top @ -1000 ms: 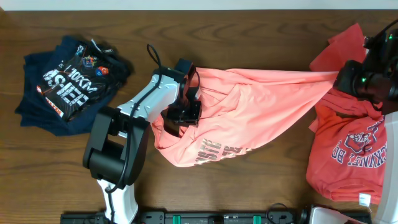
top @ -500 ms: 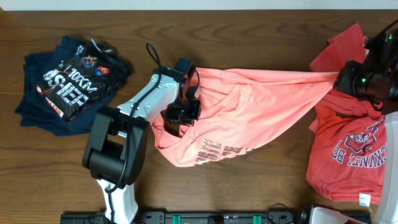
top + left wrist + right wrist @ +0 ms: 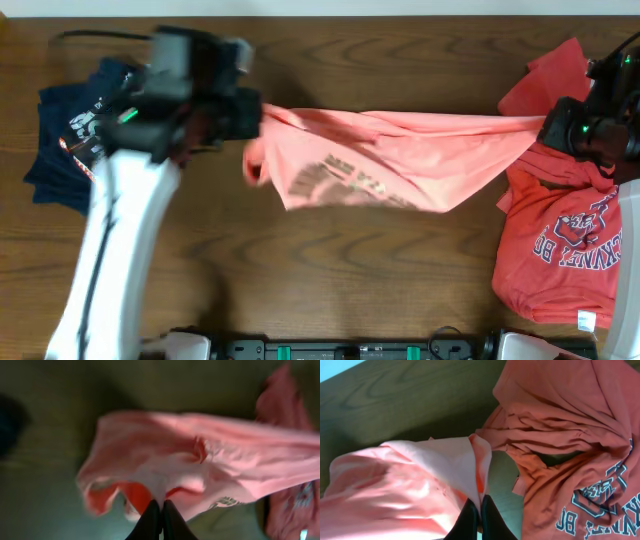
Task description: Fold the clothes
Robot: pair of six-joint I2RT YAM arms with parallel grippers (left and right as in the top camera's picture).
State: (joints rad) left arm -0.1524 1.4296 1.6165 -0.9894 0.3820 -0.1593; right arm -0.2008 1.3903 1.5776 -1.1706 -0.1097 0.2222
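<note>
The light salmon-pink T-shirt [image 3: 400, 155] with dark lettering hangs stretched between my two grippers above the table's middle. My left gripper [image 3: 255, 122] is shut on its left end, raised near the table's far left; in the left wrist view [image 3: 161, 505] the closed fingers pinch the cloth [image 3: 210, 470]. My right gripper [image 3: 548, 125] is shut on the shirt's right end at the far right; the right wrist view [image 3: 480, 502] shows the fingers closed on the pink fabric [image 3: 420, 480].
A darker coral-red shirt [image 3: 560, 240] with white-and-blue print lies at the right, also in the right wrist view [image 3: 570, 450]. Navy-black garments [image 3: 90, 140] with "10KM" print lie at the far left, partly under my left arm.
My left arm swung up and to the left with the shirt's left end, lifting it off the table and pulling the shirt taut. The right gripper stayed in place.
</note>
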